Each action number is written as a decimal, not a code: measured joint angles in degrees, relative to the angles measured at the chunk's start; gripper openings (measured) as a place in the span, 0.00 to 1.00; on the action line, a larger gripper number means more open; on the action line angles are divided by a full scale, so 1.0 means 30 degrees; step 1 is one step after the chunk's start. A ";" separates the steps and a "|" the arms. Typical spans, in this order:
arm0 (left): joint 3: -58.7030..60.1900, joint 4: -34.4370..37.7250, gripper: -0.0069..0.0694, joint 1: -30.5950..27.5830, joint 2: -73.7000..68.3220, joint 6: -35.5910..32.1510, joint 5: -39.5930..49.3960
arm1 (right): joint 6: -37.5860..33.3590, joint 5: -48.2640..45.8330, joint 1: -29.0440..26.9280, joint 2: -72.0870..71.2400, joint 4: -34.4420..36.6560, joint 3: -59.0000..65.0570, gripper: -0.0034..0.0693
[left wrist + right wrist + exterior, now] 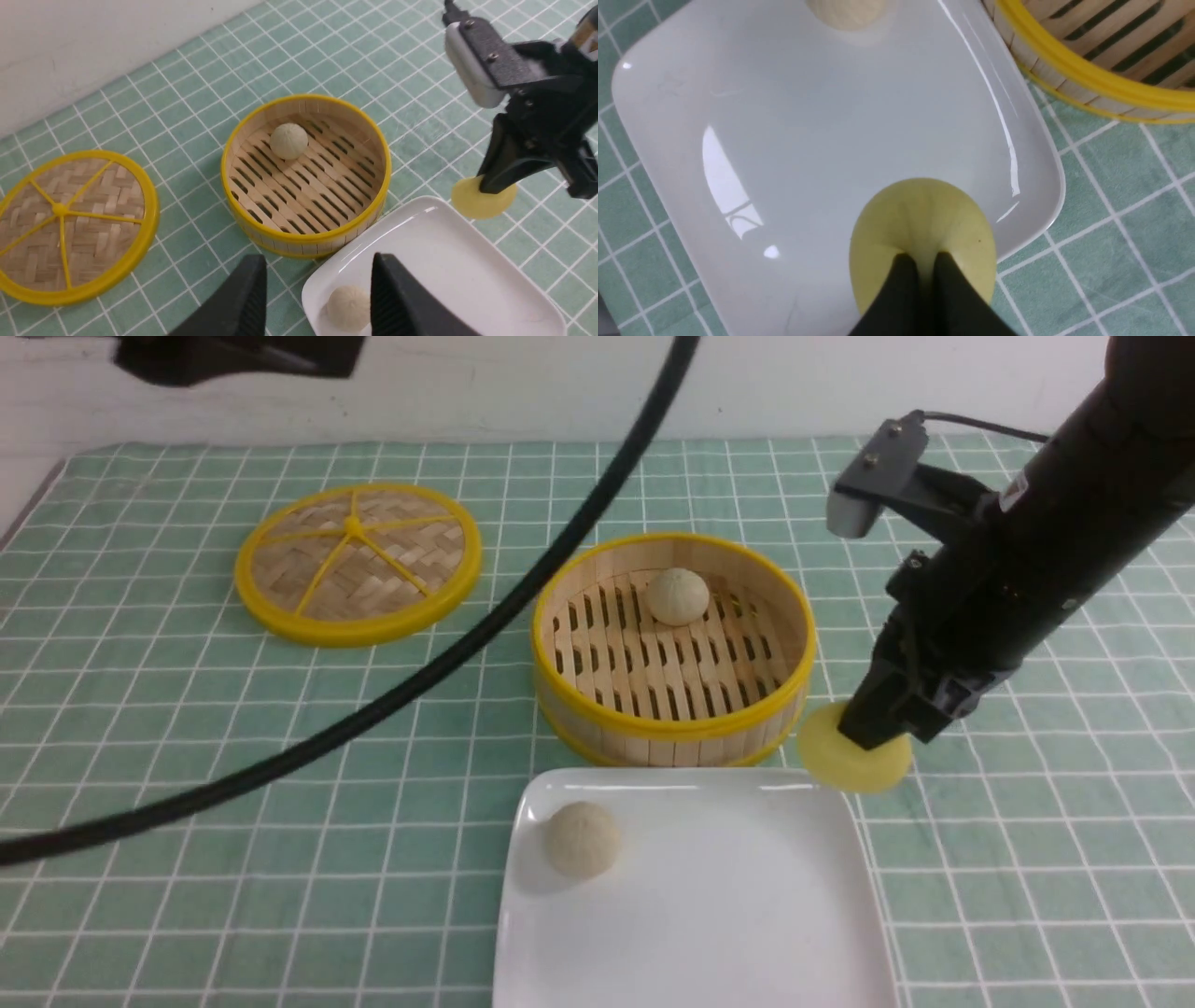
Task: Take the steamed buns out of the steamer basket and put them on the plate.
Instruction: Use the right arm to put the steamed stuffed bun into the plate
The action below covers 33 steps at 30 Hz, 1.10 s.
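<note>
The bamboo steamer basket (653, 737) stands mid-table with one off-white steamed bun (678, 595) on its slats. In front of it lies the white square plate (728, 896), and a second off-white bun (581, 839) rests near its left edge. My right gripper (878, 733) is shut on the pale yellow disc (854, 765), pinching its top, and holds it by the plate's far right corner. In the right wrist view the yellow disc (924, 210) hangs over that corner of the plate (808, 140). My left gripper (317, 280) is open, high up, with nothing between its fingers.
The flat woven lid (358, 563) with its yellow rim lies at the back left on the green checked cloth. A black cable (448, 653) crosses the front view diagonally. A white wall bounds the table's far side.
</note>
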<state>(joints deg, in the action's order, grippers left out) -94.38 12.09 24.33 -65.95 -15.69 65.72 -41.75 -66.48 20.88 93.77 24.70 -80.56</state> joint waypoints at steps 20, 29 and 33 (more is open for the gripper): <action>1.3139 0.2424 0.43 0.0000 0.4215 -0.3383 -0.8898 | -0.0873 0.1067 0.0000 0.1592 0.0058 0.0028 0.08; 1.4109 0.2833 0.40 0.0000 0.4215 -0.3421 -0.9475 | -0.1255 0.1301 0.0000 0.3000 0.0325 0.0028 0.08; 1.4109 0.2833 0.40 0.0000 0.4215 -0.3443 -0.9516 | -0.1498 0.1376 0.0000 0.4082 0.0483 0.0028 0.08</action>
<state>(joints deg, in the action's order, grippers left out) -52.05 20.59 24.33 -53.31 -26.01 37.17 -46.24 -62.35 20.88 106.02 26.15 -80.47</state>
